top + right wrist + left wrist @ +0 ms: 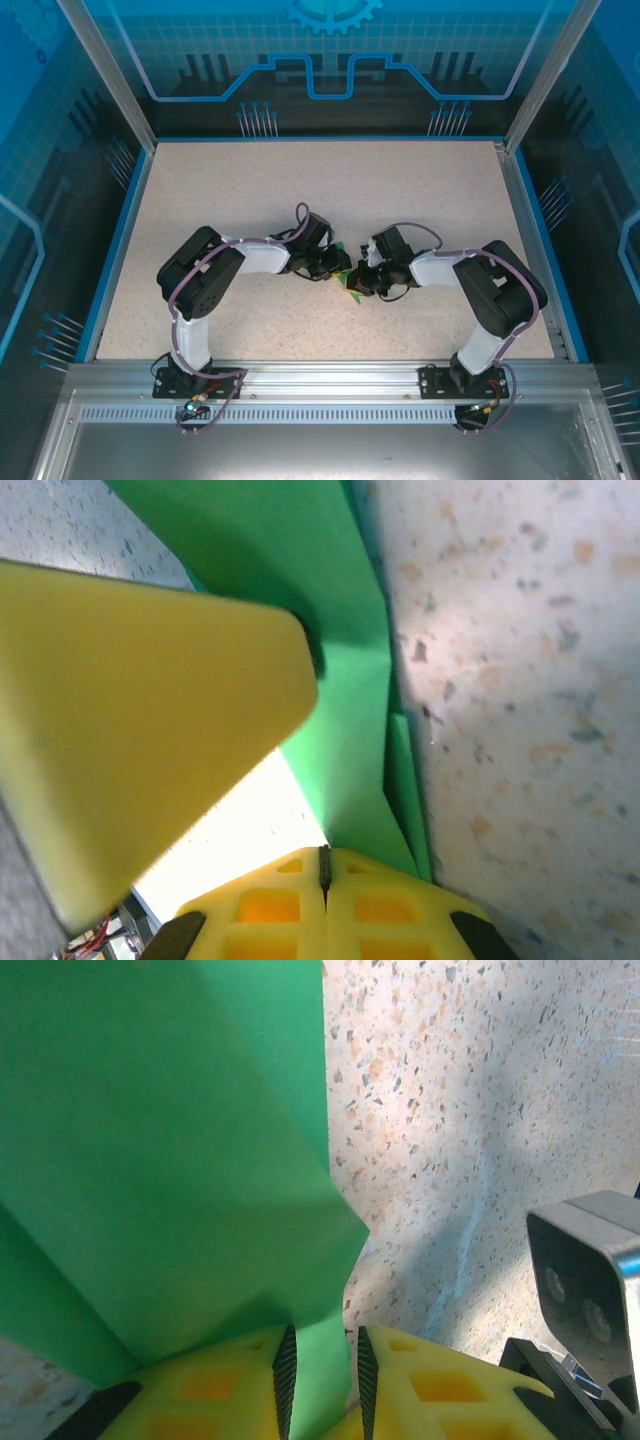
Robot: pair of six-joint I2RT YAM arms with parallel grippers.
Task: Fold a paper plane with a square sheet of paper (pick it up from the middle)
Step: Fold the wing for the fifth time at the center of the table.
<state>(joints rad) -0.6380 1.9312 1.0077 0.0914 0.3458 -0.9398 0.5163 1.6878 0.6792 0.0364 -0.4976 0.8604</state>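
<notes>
Left wrist view: ribbed black pads (286,1375) of left gripper (322,1385) standing a little apart, not clamped on the lower flap of green paper (160,1160) that passes between them. Yellow finger bodies on either side of the flap. Beyond the fingertips, paper spreading up and left as a broad folded panel with a diagonal crease. Bare speckled table (480,1110) to the right of the panel. Grey housing (585,1260) at the right edge of view, near the fingers.

Right wrist view: fingers of right gripper (325,875) pressed fully together, seam closed to a thin line. Folded paper edge meeting the fingertips on their right side. Cannot tell whether a layer is nipped in the seam. Large yellow wedge (140,710) close on the left, overlapping the paper.

Top external view: both grippers tip to tip near table centre, slightly toward the near edge, with small green corners showing between and beside them. Left arm (205,275) with elbow bent outward to the left and forearm reaching right. Right arm (495,285) mirrored, with elbow out to the right and forearm reaching left. Open tabletop on all sides of the work point, widest toward the far edge. Blue rim (118,250) along the left, far and right borders. Aluminium rail (320,372) carrying both bases along the near edge.
</notes>
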